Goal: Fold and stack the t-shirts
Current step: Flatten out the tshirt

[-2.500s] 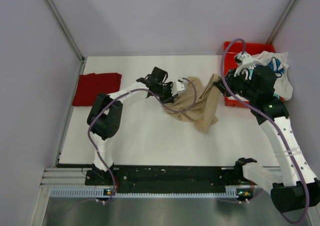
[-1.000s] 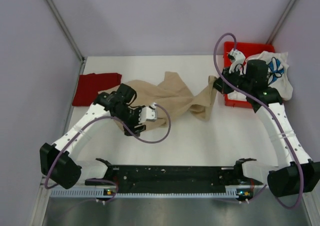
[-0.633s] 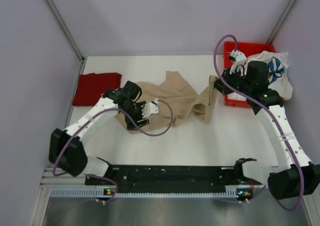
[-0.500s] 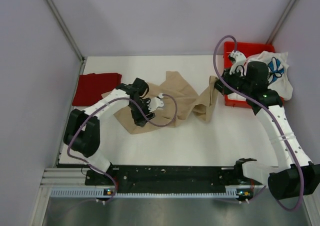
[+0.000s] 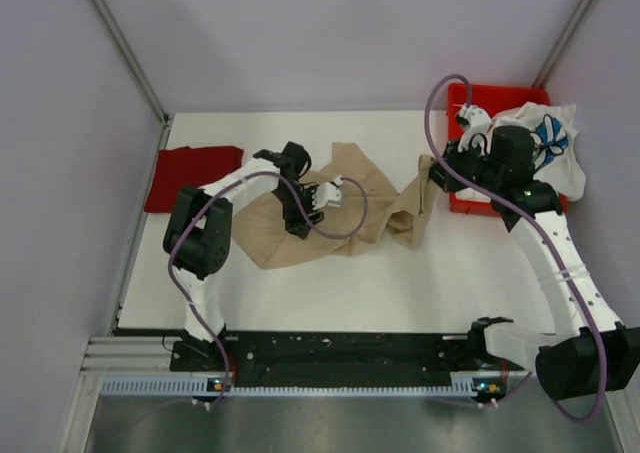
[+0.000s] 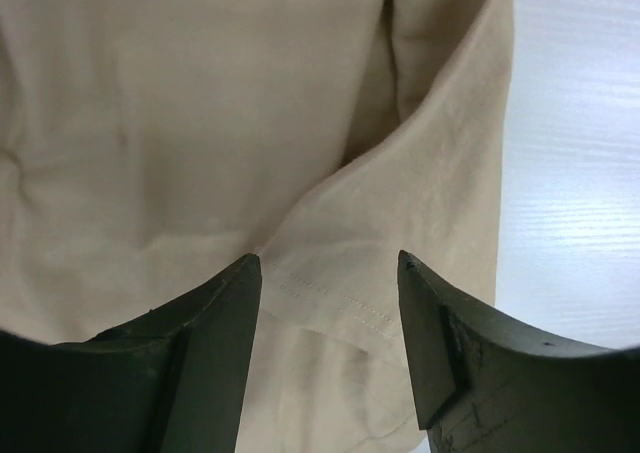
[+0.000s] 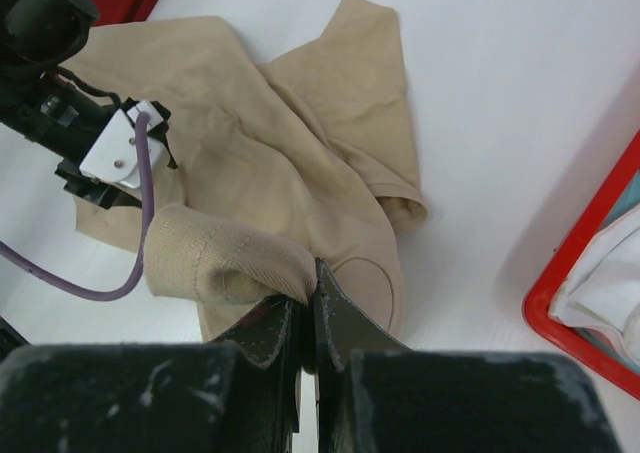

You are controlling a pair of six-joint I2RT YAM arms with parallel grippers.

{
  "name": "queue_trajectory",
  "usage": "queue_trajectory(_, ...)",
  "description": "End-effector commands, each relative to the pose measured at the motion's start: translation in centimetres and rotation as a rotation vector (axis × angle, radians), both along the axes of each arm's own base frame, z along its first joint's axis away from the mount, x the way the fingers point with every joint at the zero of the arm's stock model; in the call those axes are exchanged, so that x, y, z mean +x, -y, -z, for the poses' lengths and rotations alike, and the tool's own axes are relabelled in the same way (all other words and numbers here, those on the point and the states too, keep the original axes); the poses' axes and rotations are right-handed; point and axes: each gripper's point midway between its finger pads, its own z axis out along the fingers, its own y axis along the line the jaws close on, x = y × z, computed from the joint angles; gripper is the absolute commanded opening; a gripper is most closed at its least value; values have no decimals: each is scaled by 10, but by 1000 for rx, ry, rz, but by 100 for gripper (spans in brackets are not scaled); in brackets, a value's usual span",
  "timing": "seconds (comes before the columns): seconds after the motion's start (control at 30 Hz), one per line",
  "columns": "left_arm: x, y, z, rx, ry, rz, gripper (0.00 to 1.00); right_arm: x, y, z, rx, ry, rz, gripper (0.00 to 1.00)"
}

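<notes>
The tan t-shirt (image 5: 350, 208) lies spread and rumpled across the middle of the table. My left gripper (image 5: 298, 223) hovers open just over its left part. The left wrist view shows both fingers (image 6: 215, 313) apart above a stitched hem (image 6: 330, 298), with nothing between them. At the shirt's right end my right gripper (image 5: 432, 171) is shut on a ribbed edge of the tan t-shirt (image 7: 225, 253), held up off the table. The dark red t-shirt (image 5: 192, 176) lies folded at the far left. A white t-shirt with blue print (image 5: 548, 138) hangs over the bin.
The red plastic bin (image 5: 500, 98) stands at the back right corner, and its rim (image 7: 570, 303) shows close beside my right gripper (image 7: 310, 283). A purple cable (image 5: 345, 223) from my left arm loops over the tan cloth. Walls close in the table's left, back and right.
My left arm swung from the front left toward the table's middle, over the tan shirt, whose left part now lies spread flatter. The right gripper kept its hold and barely moved.
</notes>
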Motion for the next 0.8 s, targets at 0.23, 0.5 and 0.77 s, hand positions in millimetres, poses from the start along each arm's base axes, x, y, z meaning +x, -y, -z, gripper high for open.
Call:
queue_trajectory(0.23,-1,7,10,-30,-20,105,49,4,2,-17,1,74,3,0)
queue_trajectory(0.5,-8,-7,10,32,-26,127,0,1,3,-21,-1,89,1,0)
queue_trajectory(0.77,9,-17,-24,38,99,-81,0,-4,3,-29,1,115,-1,0)
